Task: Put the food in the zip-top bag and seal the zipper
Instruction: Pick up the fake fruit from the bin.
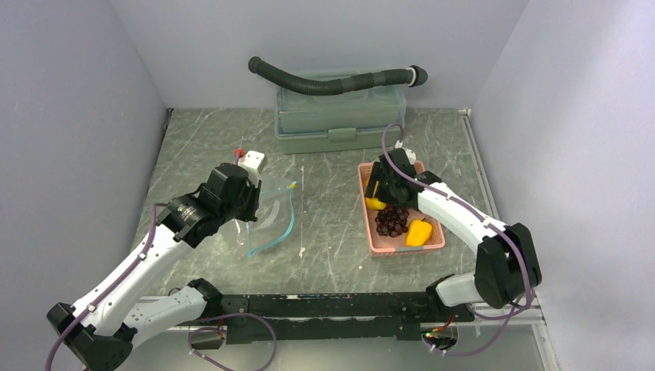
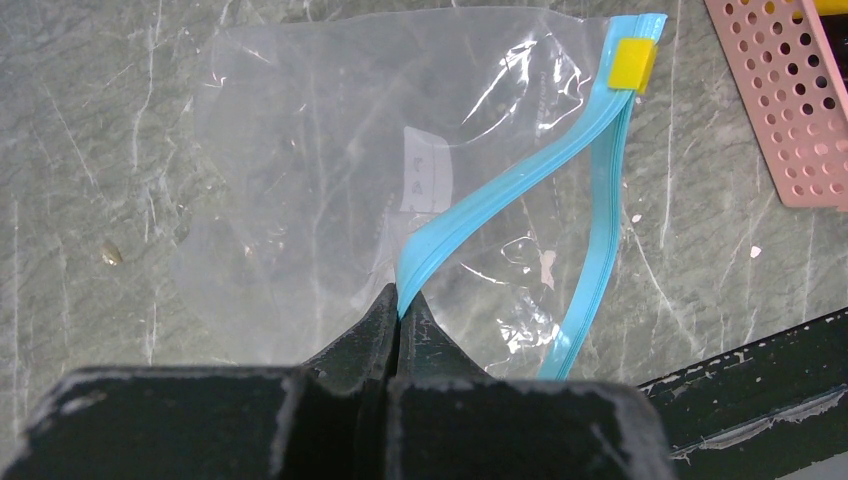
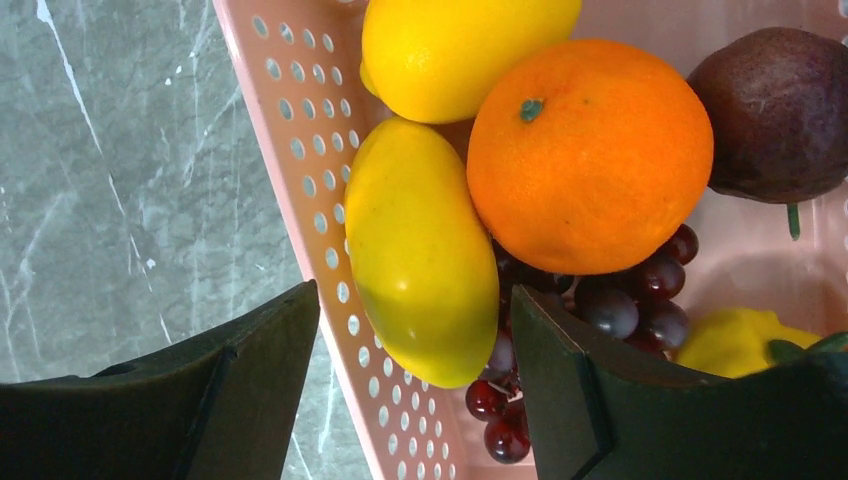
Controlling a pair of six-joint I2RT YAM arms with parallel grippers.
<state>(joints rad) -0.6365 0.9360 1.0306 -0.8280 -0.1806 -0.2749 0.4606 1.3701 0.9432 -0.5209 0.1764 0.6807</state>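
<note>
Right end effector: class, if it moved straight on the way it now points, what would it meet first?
Probably the long yellow fruit, lying between the right end effector's open fingers against the basket wall. One finger sits outside that wall; depth is unclear.

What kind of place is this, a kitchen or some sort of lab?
Probably a robot lab test cell, not a kitchen: two white-and-black robot arms bolted to a grey marble-patterned table, plain pale walls boxing it in, and toy-like fruit in a pink perforated plastic basket.
</note>
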